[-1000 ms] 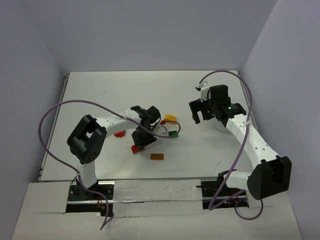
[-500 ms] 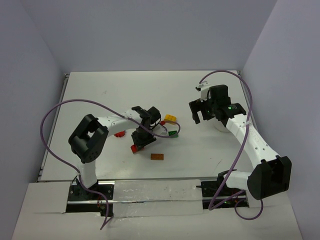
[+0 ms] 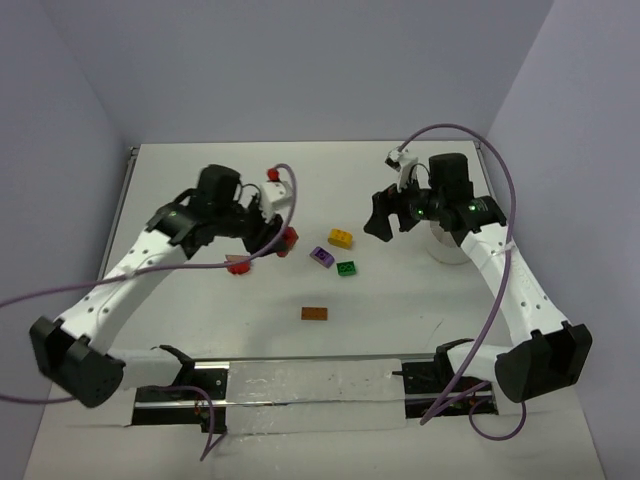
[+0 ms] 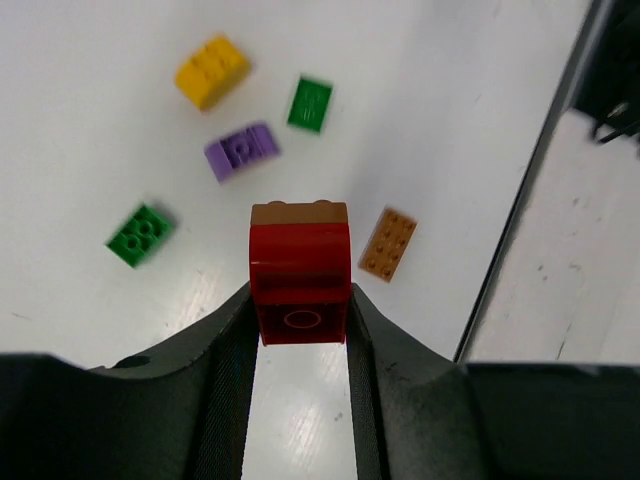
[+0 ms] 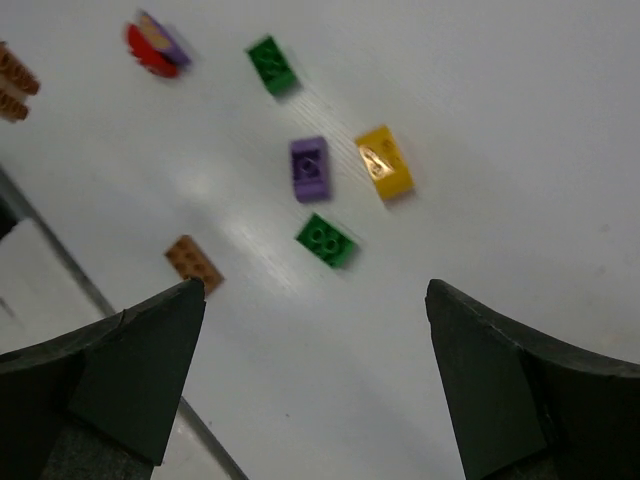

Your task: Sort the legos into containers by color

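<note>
My left gripper (image 4: 300,290) is shut on a red lego (image 4: 300,255) and holds it in the air above the table; from above, that gripper (image 3: 283,236) is left of the loose bricks. On the table lie a yellow lego (image 3: 340,238), a purple one (image 3: 321,256), a green one (image 3: 346,268), an orange-brown one (image 3: 314,313) and a second red one (image 3: 238,265). The left wrist view shows two green legos (image 4: 310,103) (image 4: 140,235). My right gripper (image 3: 380,225) hangs open and empty (image 5: 315,290) above the bricks. The white container (image 3: 445,250) is partly hidden behind the right arm.
Purple cables loop from both arms over the table. A red cable knob (image 3: 271,175) rides on the left wrist. The metal rail (image 3: 310,365) runs along the near edge and the walls close in on three sides.
The left arm has lifted the red lego off the table and swung up and slightly back. The right gripper has moved left, toward the bricks. The purple lego now shows.
</note>
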`<state>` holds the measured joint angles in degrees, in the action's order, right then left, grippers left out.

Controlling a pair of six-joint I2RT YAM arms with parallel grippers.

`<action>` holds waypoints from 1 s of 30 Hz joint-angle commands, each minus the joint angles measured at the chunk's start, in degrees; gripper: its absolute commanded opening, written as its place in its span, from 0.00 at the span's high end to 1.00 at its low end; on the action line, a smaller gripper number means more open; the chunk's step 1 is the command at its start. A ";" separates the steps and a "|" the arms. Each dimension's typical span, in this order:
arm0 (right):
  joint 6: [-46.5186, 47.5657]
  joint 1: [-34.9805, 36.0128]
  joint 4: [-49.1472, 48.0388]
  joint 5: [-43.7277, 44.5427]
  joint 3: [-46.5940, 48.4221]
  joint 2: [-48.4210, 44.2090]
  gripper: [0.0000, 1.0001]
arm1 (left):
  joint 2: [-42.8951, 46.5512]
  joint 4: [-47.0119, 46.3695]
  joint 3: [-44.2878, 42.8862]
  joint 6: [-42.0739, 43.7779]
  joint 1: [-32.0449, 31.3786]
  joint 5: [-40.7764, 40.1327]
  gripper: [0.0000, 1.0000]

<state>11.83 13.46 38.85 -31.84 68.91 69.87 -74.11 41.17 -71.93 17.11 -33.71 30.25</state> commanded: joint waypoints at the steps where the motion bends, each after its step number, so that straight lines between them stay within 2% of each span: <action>1: -1.20 0.37 1.73 -17.80 7.62 -0.93 0.04 | 4.43 -5.26 3.90 0.30 3.16 20.08 1.00; 6: -2.93 4.10 0.74 -21.42 12.14 -1.71 0.11 | 9.17 -10.62 7.62 -3.19 3.60 27.30 1.00; 9: -3.36 7.23 1.32 -21.68 13.95 -1.13 0.17 | 9.37 -12.25 8.43 -5.07 3.70 32.12 1.00; 13: -2.55 11.70 2.11 -22.49 13.73 -0.03 0.20 | 9.49 -15.05 9.66 -7.59 4.05 37.01 1.00; 19: -1.30 17.72 3.22 -22.63 13.86 2.65 0.20 | 8.99 -18.62 10.40 -10.66 4.27 38.42 1.00; 30: 0.05 22.91 5.77 -24.32 16.94 6.62 0.20 | 8.20 -20.77 10.94 -12.62 4.35 38.87 1.00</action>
<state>10.62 34.73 43.08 -53.97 81.72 75.41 -65.80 23.81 -61.13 5.44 -29.78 66.35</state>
